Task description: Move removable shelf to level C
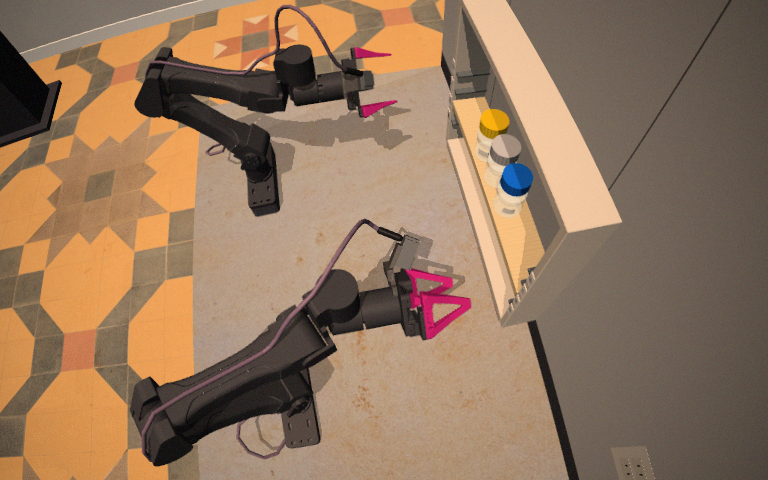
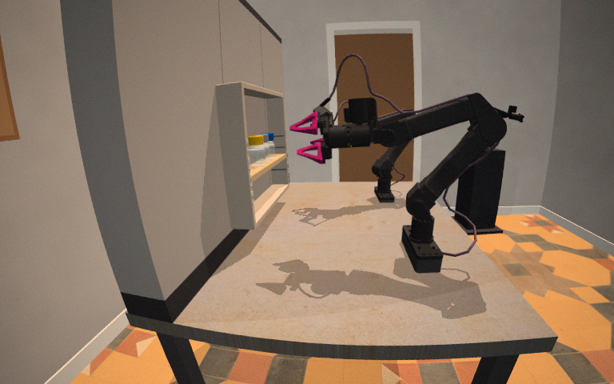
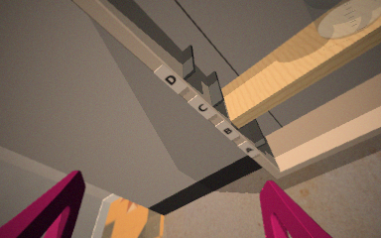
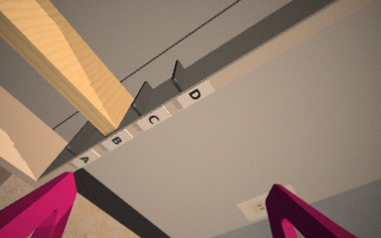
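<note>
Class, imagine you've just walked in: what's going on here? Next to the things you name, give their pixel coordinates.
Nothing is being held. The left end effector (image 1: 393, 78) (image 2: 294, 141) (image 3: 176, 182) and right end effector (image 1: 461, 291) (image 4: 178, 187) are open in front of the wall rack (image 1: 543, 113) (image 2: 235, 158) (image 3: 144, 57) (image 4: 278, 50). The removable shelf (image 1: 516, 243) (image 2: 268, 166) (image 3: 278, 79) (image 4: 74, 64) sits at level B, not C, with three bottles (image 1: 504, 148) (image 2: 256, 151) (image 3: 349, 19) standing on it.

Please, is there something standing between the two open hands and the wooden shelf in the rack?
No, I see nothing standing between the left hand or the right hand and the shelf. Only open space separates them from its front edge.
</note>
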